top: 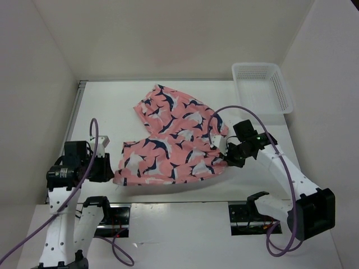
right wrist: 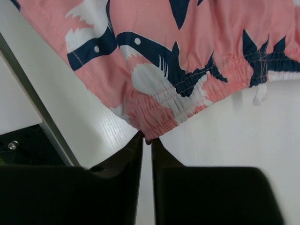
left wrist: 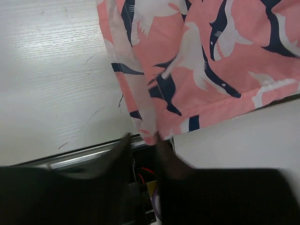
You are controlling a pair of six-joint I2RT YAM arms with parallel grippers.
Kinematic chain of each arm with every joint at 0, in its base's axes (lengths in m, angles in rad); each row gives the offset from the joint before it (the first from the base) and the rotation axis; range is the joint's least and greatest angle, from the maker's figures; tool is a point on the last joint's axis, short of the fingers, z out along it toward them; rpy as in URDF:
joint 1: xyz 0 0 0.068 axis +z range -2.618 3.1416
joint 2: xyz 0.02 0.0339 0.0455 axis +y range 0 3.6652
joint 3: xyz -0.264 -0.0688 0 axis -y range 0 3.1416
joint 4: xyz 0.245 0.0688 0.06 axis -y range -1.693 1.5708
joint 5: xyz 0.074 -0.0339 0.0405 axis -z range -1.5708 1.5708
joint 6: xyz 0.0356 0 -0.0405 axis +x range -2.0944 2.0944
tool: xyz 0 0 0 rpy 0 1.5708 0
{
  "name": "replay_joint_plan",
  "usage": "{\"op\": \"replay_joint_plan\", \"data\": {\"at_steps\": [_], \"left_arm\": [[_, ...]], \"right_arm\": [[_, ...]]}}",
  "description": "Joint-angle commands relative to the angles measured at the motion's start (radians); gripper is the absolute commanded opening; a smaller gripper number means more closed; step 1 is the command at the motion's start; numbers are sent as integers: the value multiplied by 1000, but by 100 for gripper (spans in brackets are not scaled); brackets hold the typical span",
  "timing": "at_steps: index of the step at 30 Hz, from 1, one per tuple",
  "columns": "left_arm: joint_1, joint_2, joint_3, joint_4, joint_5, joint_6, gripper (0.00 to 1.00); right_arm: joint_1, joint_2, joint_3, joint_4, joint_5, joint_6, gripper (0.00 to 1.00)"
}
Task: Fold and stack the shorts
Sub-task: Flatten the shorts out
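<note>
Step, as I read it: laying the shorts [top: 174, 143] flat before the first fold. No fold is made yet and nothing is stacked.

- Shorts lie spread on the table [top: 112, 106], near-left of the basket [top: 280, 84] and well apart from it. Waistband faces the basket side, both legs splay away from it. Near edge hangs in the air above the table.
- Left end effector [left wrist: 142, 140]: at the near leg's hem corner, the point of the shorts farthest from the basket. Fingers [left wrist: 123, 147] are parted a little. The corner sits between the tips and touches one of them, but it doesn't look clamped. Reads as letting go or just arriving, can't say which.
- Right end effector [right wrist: 146, 140]: almost fully closed, tips nipping the gathered waistband edge [right wrist: 187, 93] at its near corner. Only a sliver of fabric is in the pinch.

Next move, my call: the left either commits to a firm pinch on the hem corner or backs off clean. Then both corners need to lift together and carry the near leg over the far leg, toward the basket side of the table.

Risks: the right's shallow bite may slip off the elastic. The hem corner may drop once freed.
</note>
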Motion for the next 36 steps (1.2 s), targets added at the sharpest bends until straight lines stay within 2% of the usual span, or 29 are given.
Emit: {"op": "replay_joint_plan", "data": {"at_steps": [1,2,3,4,5,9,11,13,16,18,19,21,25,27,30,36], "left_arm": [[0,-50,59,-54,4,1,45],[0,-78,59,-66,4,1,62],[0,-92,59,-66,13,1,74],[0,-103,59,-66,13,1,77],[0,-115,59,-66,13,1,79],[0,-92,49,1,-19,1,82],[0,-55,13,119,-56,1,82],[0,-15,-19,230,-123,1,82],[0,171,-33,435,-148,1,82],[0,273,25,474,-113,1,82],[-10,375,45,512,-87,1,82],[-24,461,76,555,-77,1,82],[-84,604,56,704,-119,1,82],[-84,673,18,771,-177,1,82],[-84,745,7,836,-191,1,84],[-93,891,30,919,-205,1,84]], "right_arm": [[24,10,57,-81,78,-71,18],[24,22,58,-81,78,-82,33],[34,22,71,-93,91,-82,40],[46,22,82,-94,104,-91,46],[46,31,82,-94,130,-108,56],[46,22,133,-22,151,-117,62],[46,11,151,6,138,-108,62],[46,11,179,67,123,-70,58],[46,65,218,194,77,48,47],[72,105,232,268,54,157,38],[86,117,232,334,54,191,36],[121,164,232,380,42,272,31],[204,231,202,454,86,294,24],[274,270,170,492,129,264,21],[337,309,134,551,149,254,15],[380,372,79,583,138,233,10]]}}
